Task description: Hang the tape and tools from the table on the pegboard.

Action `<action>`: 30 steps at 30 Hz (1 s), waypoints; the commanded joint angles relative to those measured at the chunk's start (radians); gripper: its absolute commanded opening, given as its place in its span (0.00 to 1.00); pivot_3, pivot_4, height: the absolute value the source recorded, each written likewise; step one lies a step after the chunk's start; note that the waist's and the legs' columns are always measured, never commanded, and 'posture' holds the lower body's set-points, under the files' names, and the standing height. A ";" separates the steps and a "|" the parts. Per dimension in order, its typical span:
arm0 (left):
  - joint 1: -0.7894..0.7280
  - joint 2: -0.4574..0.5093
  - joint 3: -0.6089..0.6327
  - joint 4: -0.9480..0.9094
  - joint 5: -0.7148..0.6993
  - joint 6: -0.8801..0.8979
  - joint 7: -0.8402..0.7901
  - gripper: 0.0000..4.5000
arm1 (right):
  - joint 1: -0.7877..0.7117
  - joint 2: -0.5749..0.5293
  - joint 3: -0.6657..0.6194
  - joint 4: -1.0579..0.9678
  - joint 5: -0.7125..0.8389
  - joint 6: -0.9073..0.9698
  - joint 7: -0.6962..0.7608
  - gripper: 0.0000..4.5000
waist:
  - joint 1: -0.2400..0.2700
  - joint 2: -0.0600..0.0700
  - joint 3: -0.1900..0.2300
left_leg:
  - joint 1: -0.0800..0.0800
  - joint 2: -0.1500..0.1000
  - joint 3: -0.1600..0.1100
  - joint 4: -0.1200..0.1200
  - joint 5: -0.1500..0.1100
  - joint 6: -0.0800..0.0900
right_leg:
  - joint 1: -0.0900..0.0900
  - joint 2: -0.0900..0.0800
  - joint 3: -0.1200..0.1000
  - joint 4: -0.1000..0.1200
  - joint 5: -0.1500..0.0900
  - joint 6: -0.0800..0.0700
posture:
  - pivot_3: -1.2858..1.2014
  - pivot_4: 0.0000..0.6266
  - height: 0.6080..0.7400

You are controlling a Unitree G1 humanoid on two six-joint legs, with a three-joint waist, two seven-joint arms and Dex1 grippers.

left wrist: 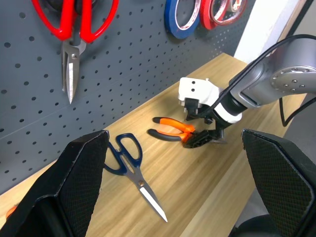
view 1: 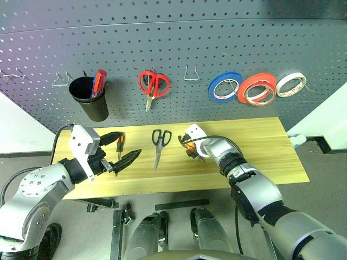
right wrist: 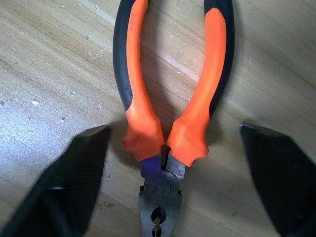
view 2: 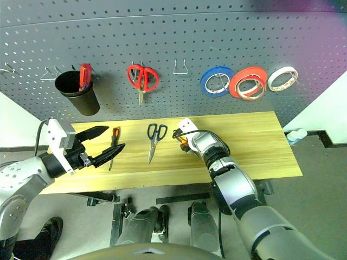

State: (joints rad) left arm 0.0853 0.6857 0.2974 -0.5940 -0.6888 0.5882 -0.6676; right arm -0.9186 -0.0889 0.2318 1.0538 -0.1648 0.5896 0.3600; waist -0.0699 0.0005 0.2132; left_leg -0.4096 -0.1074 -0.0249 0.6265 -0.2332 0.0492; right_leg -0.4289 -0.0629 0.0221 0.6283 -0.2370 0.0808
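A: Where do we stand now? Our right gripper is low over the pliers, which lie flat on the table, right of the middle. The fingers stand apart, one on each side of the joint where the orange handles meet, and they touch nothing yet.

B: Agreed, it is released and astride, not grasping. Our left gripper hangs wide open over the near left part of the table and holds nothing. The scissors lie left of the pliers, well apart, and the screwdriver lies further left, well below our left fingers.

A: The tape already hangs on the pegboard, between the blue roll and the white roll. So three tools are left, in our judgement.

B: What can go wrong? We think the grip is the weak point. The pliers lie flat and thin, so the fingers may scrape the wood and close above them, or only push them away.

A: Also, if we clench at the joint, the handles can swing open when we lift, and the heavy head may turn in the pads.

B: Then hanging becomes difficult, because the hook is small and the handles must pass over it. A turned tool can miss it and fall down.

A: And our left fingers are well above the screwdriver; a careless move down may roll it to the edge.
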 commanded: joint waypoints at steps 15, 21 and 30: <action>0.009 0.007 0.042 -0.036 -0.023 -0.004 0.006 1.00 | -0.031 0.003 0.008 0.013 -0.033 -0.045 -0.004 0.46 | 0.000 -0.001 0.002 | 0.000 0.000 0.000 0.000 0.000 0.000 | 0.000 0.000 0.000 0.000 0.000 0.000 | 0.51 0.38 1.00; 0.003 0.007 0.041 -0.023 -0.018 -0.009 0.002 1.00 | -0.027 -0.028 -0.049 -0.008 0.027 -0.099 0.085 0.46 | 0.001 -0.001 0.007 | 0.000 0.000 0.000 -0.001 0.000 0.000 | 0.000 0.000 0.000 -0.001 0.000 0.000 | 0.50 0.36 1.00; -0.027 0.011 0.031 0.015 -0.005 -0.026 -0.016 1.00 | 0.059 -0.152 -0.139 -0.109 0.140 -0.116 0.307 0.46 | 0.001 -0.001 0.007 | -0.001 0.000 0.000 -0.005 0.000 0.000 | 0.000 0.000 -0.001 -0.007 0.002 0.003 | 0.49 0.33 1.00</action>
State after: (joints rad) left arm 0.0713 0.6862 0.3111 -0.5787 -0.6925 0.5815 -0.6762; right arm -0.8808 -0.2278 0.1079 1.0198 -0.0569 0.5110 0.6102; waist -0.0689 -0.0002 0.2206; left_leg -0.4102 -0.1074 -0.0251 0.6210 -0.2331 0.0491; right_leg -0.4286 -0.0629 0.0214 0.6209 -0.2354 0.0838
